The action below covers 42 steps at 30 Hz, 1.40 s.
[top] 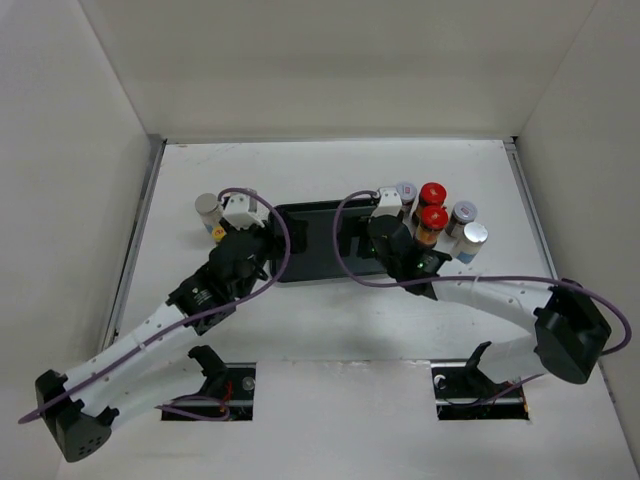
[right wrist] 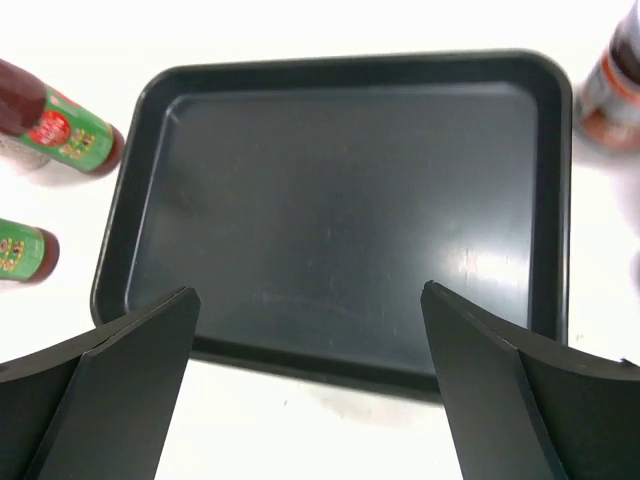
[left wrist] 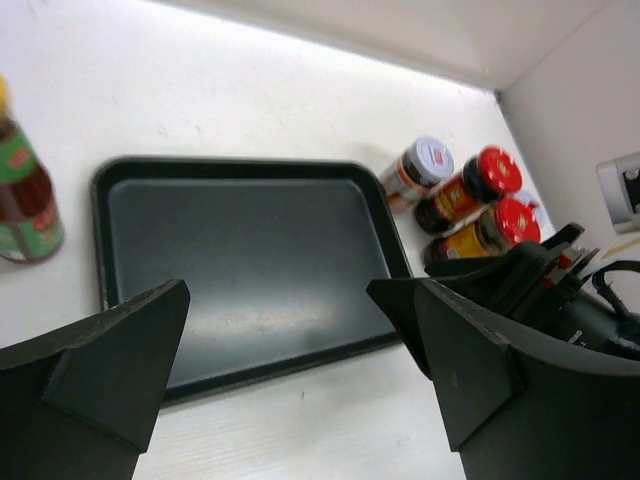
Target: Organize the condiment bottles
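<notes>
The black tray (top: 310, 240) lies mid-table with nothing on it. To its right stand two red-lidded jars (top: 432, 193) (top: 433, 216) and three silver-lidded jars (top: 405, 190) (top: 463, 212) (top: 473, 235). To its left stand a silver-lidded jar (top: 207, 208) and a yellow-capped sauce bottle (top: 218, 232). The right wrist view shows two sauce bottles (right wrist: 60, 130) (right wrist: 20, 250). My left gripper (left wrist: 278, 290) is open and empty over the tray's left end. My right gripper (right wrist: 308, 290) is open and empty over the tray's right half.
White walls close in the table on the left, back and right. My right arm (left wrist: 560, 290) sits close beside my left gripper. Purple cables (top: 345, 235) loop over the tray. Two floor openings (top: 210, 390) (top: 480, 385) lie at the near edge.
</notes>
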Each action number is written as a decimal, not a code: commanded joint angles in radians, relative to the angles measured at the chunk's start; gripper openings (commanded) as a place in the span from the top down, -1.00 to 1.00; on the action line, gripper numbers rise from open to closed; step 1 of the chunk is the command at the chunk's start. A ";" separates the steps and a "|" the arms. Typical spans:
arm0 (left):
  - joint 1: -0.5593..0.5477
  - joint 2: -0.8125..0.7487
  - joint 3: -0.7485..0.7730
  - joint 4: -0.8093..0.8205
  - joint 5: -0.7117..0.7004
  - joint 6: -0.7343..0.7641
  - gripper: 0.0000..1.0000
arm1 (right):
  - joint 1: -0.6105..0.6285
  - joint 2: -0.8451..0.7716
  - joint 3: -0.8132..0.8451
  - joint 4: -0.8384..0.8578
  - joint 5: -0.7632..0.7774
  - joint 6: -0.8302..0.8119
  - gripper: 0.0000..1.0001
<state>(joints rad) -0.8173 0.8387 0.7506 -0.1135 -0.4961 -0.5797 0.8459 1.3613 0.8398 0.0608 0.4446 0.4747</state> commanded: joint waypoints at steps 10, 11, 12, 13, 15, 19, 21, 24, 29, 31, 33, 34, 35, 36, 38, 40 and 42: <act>0.154 -0.010 0.153 -0.046 -0.291 0.184 -1.00 | 0.075 0.021 -0.040 0.338 -0.084 -0.053 0.57; 0.168 -0.013 0.161 -0.034 -0.301 0.182 -1.00 | 0.083 0.007 -0.051 0.343 -0.090 -0.032 0.78; 0.180 -0.019 0.168 -0.017 -0.305 0.188 -1.00 | 0.084 -0.010 -0.064 0.343 -0.098 -0.009 0.88; 0.192 -0.026 0.177 -0.006 -0.303 0.198 -0.99 | 0.084 -0.028 -0.083 0.355 -0.104 0.020 0.90; 0.204 -0.026 0.203 -0.003 -0.315 0.213 -0.41 | 0.059 -0.040 -0.126 0.402 -0.127 0.056 0.90; 0.264 0.028 0.254 -0.087 -0.358 0.205 0.28 | 0.002 -0.033 -0.188 0.497 -0.173 0.065 0.72; 0.301 0.066 0.266 -0.150 -0.357 0.179 0.14 | -0.018 -0.037 -0.197 0.499 -0.181 0.079 0.54; 0.310 0.063 0.244 -0.241 -0.367 0.095 -0.15 | -0.023 -0.045 -0.208 0.510 -0.178 0.079 0.34; 0.326 0.008 0.133 -0.353 -0.331 0.029 -0.30 | -0.023 -0.008 -0.200 0.513 -0.178 0.070 0.22; 0.330 0.004 0.098 -0.391 -0.296 0.001 -0.29 | -0.028 0.016 -0.189 0.505 -0.187 0.070 0.25; 0.338 -0.003 0.055 -0.382 -0.265 -0.002 -0.28 | -0.025 0.031 -0.182 0.508 -0.211 0.068 0.28; 0.344 -0.001 0.043 -0.373 -0.253 0.001 -0.26 | -0.025 0.036 -0.182 0.511 -0.221 0.067 0.28; 0.353 0.003 0.030 -0.361 -0.237 0.001 -0.23 | -0.025 0.041 -0.180 0.514 -0.227 0.065 0.28; 0.362 0.013 0.024 -0.347 -0.216 0.004 -0.22 | -0.025 0.047 -0.179 0.516 -0.230 0.062 0.28; 0.385 0.036 0.015 -0.319 -0.184 0.018 -0.21 | -0.025 0.053 -0.176 0.510 -0.230 0.065 0.28; 0.404 0.046 -0.009 -0.284 -0.171 0.030 -0.20 | -0.025 0.055 -0.174 0.511 -0.236 0.064 0.28; 0.425 0.054 -0.039 -0.229 -0.154 0.037 -0.19 | -0.025 0.058 -0.174 0.516 -0.238 0.062 0.28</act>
<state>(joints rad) -0.4156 0.8886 0.7410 -0.4362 -0.6968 -0.5549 0.8211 1.4166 0.6350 0.5064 0.2276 0.5323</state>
